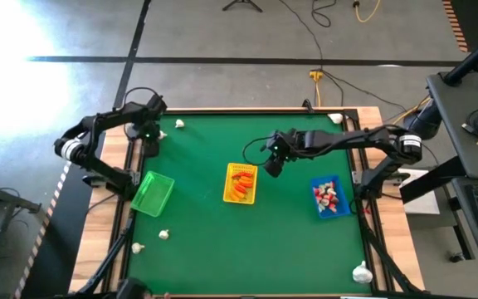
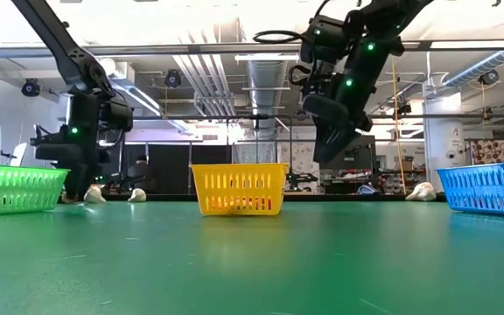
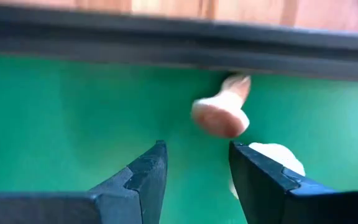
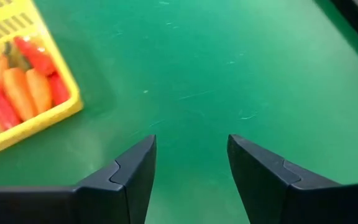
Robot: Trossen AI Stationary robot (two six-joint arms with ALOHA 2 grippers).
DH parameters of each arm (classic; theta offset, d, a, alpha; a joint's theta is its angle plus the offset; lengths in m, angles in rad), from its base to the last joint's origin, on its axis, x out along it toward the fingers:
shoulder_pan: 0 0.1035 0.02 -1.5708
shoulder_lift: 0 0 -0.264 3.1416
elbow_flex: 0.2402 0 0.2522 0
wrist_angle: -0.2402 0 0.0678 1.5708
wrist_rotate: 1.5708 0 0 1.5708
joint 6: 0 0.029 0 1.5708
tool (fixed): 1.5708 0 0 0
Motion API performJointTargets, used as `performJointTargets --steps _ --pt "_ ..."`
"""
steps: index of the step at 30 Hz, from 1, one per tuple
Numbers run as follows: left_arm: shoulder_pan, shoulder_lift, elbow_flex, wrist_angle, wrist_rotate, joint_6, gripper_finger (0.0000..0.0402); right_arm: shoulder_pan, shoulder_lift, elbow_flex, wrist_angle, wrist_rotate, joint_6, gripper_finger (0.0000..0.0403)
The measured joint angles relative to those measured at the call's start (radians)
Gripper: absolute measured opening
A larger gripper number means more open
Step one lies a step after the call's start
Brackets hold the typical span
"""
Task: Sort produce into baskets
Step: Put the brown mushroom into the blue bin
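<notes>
My left gripper stands open and points down at the mat's far left, close to the table frame. In its wrist view bare mat lies between the fingers. A tan mushroom-like piece lies just beyond them, and a white piece is partly hidden by one finger. My right gripper hangs open above the mat, just right of the yellow basket, which holds orange and red pieces. The green basket sits at the left. The blue basket with red-and-white pieces sits at the right.
Loose white pieces lie at the far left, the near left, the far right corner and the near right corner. A dark raised frame borders the mat. Open mat stretches between the baskets and the near edge.
</notes>
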Motion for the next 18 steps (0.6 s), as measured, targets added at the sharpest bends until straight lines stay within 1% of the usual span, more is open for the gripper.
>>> performJointTargets --steps 4,7,11,14,18 --pt "-0.013 0.019 0.013 -0.007 0.018 -0.056 0.0155 0.038 -0.004 -0.001 -0.019 0.000 -0.005 0.0180" --pt "-0.013 0.020 0.014 -0.008 0.008 -0.057 0.0155 0.050 -0.023 -0.002 -0.090 0.000 0.021 0.0173" --pt "-0.013 0.019 0.014 -0.020 -0.008 0.009 0.0155 0.050 -0.047 -0.011 -0.128 0.011 0.040 0.0167" --pt "-0.019 0.007 0.014 -0.042 -0.021 0.105 0.0156 0.051 -0.054 -0.014 -0.126 0.007 0.040 0.0164" --pt "-0.039 -0.011 0.013 -0.145 -0.019 0.140 0.0162 0.053 -0.060 -0.015 -0.120 0.004 0.030 0.0164"
